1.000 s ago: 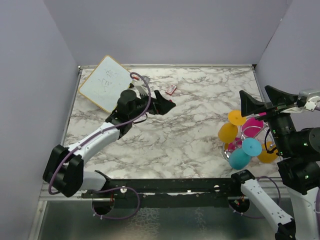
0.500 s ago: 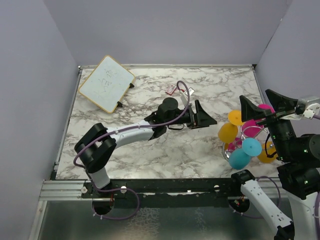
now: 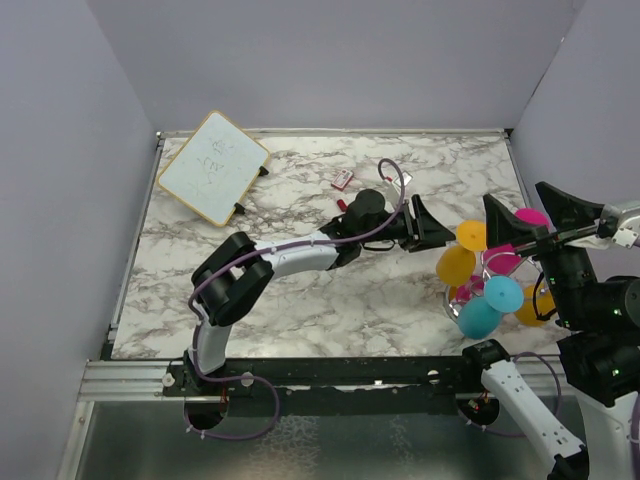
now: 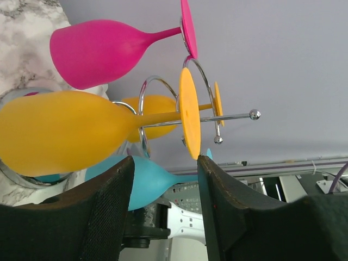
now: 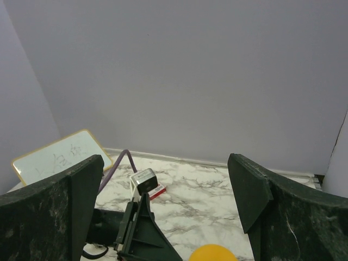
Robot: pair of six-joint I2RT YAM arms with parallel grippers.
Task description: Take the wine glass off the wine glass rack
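Observation:
The wine glass rack (image 3: 487, 268) stands at the table's right side, a chrome wire stand; its wire arms (image 4: 202, 116) show in the left wrist view. Yellow (image 3: 456, 266), pink (image 3: 507, 247) and teal (image 3: 482, 314) wine glasses hang on it. In the left wrist view the yellow glass (image 4: 60, 138), pink glass (image 4: 100, 51) and teal glass (image 4: 147, 176) lie sideways just ahead. My left gripper (image 3: 440, 228) is half open and closing, right beside a yellow glass foot (image 3: 470, 235). My right gripper (image 3: 535, 212) is open and empty, held above the rack.
A small whiteboard (image 3: 213, 166) lies at the back left corner. A small red box (image 3: 343, 179) lies at the back middle. Grey walls enclose the table on three sides. The right wrist view shows the left gripper (image 5: 142, 228) below and a yellow foot (image 5: 215, 253).
My left arm has swung from near the whiteboard far to the right, up to the rack's yellow glass. My right gripper has barely moved.

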